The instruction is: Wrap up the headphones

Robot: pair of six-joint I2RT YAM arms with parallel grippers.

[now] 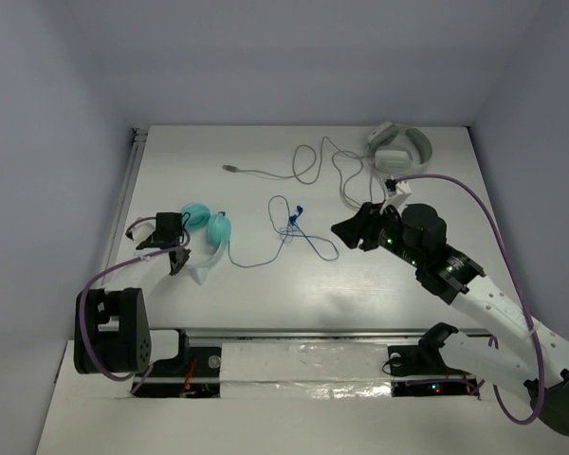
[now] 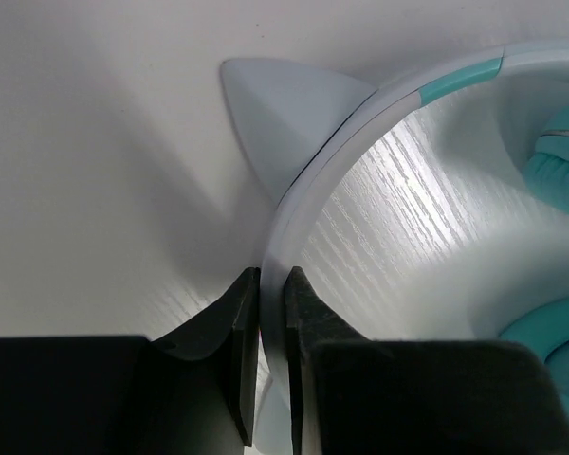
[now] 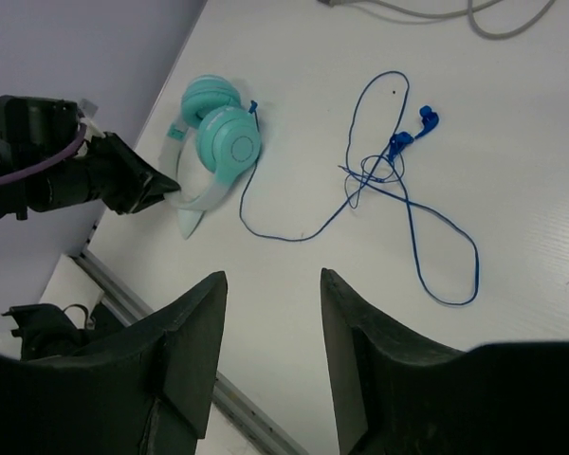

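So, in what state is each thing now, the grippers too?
Teal headphones: lying on the table, cable not wrapped.
Blue cable: loose on the table, tangled in the middle.
Grey headphones: lying at the far edge, untouched.
Grey cable: loose, spread out.
Left gripper: shut on the headband.
Right gripper: open, empty.

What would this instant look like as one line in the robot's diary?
left gripper: shut on headband of teal headphones | right gripper: open, empty | blue cable: loose, unwrapped
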